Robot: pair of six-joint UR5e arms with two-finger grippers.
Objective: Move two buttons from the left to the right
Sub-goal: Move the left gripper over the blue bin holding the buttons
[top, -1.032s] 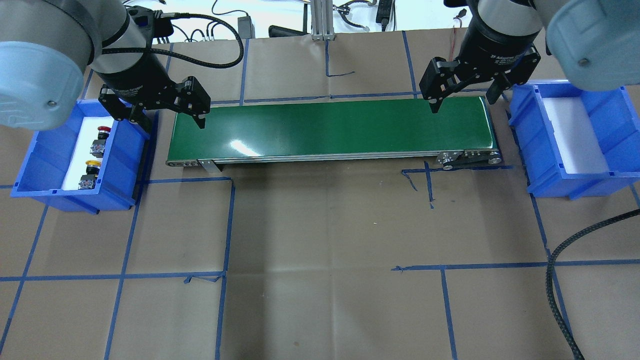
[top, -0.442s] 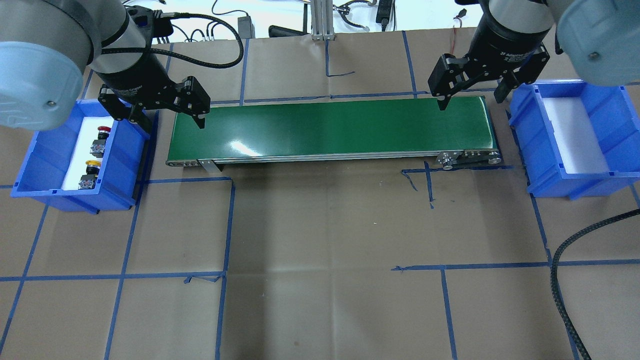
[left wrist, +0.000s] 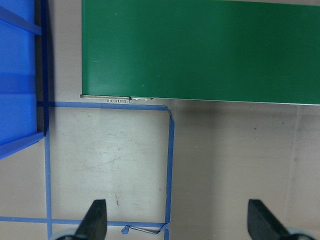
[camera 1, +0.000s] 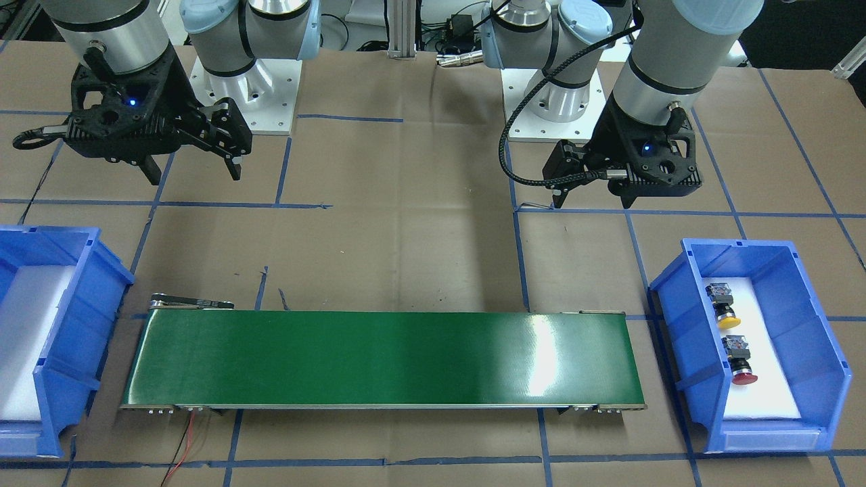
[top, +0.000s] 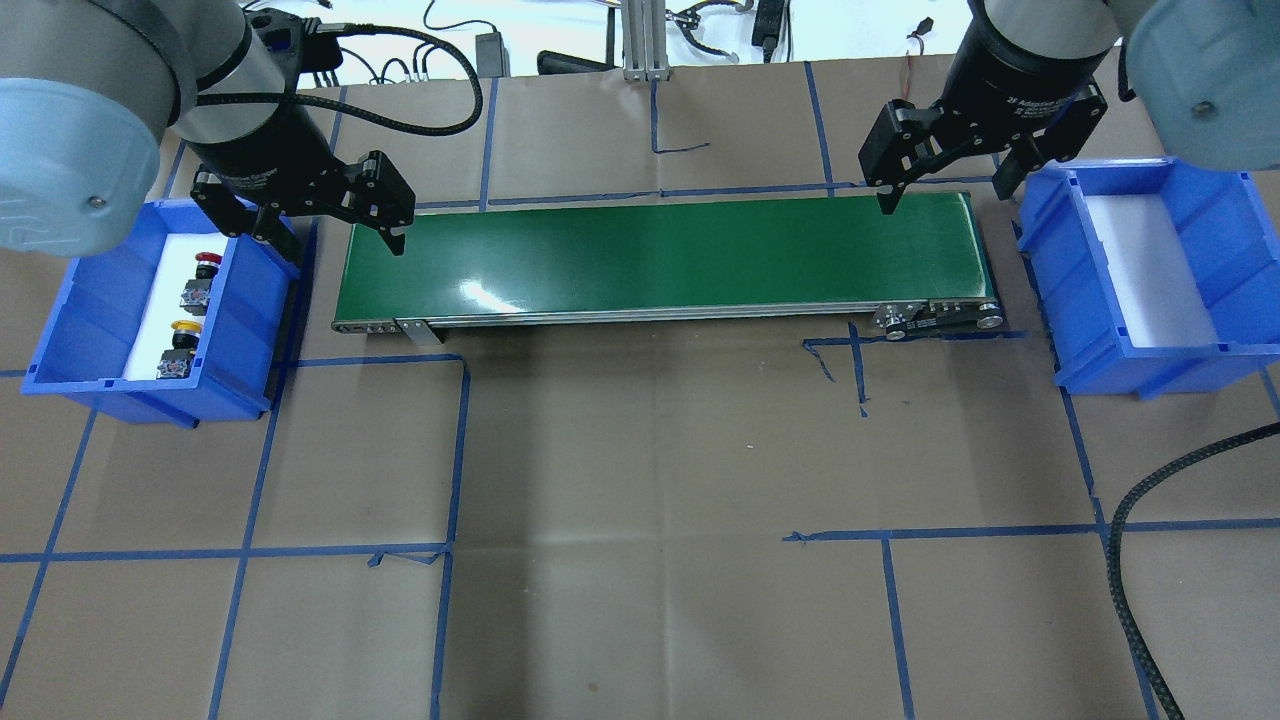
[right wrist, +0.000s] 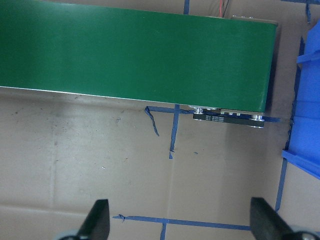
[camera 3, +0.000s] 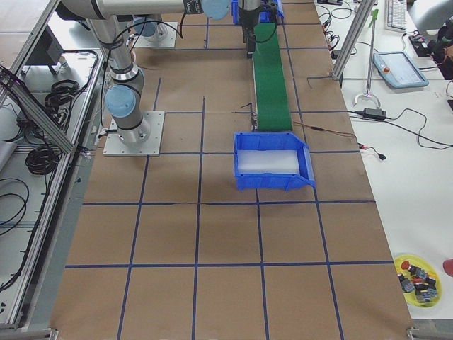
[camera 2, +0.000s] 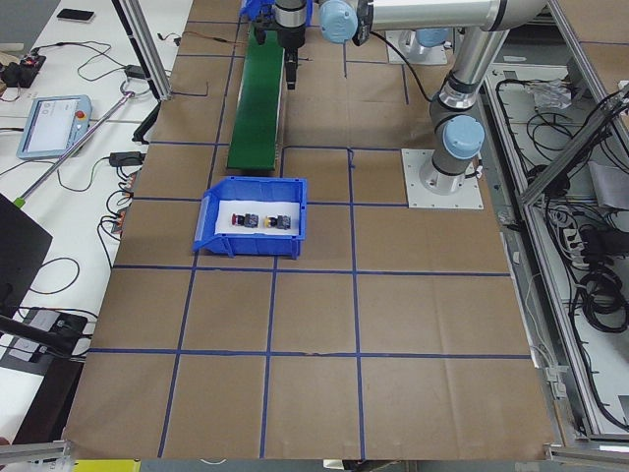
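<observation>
Left gripper: hanging spread apart over table in front of belt end, upper left, beside left bin
Right gripper: hanging spread apart, upper right
Buttons: lying in left bin
Table: brown paper, blue tape

the conveyor belt lies across the table between the left bin and the right bin. in the left bin, the far button sits behind the near button. the left gripper hangs above the table in front of the belt's left end, the right gripper in front of its right end.
</observation>
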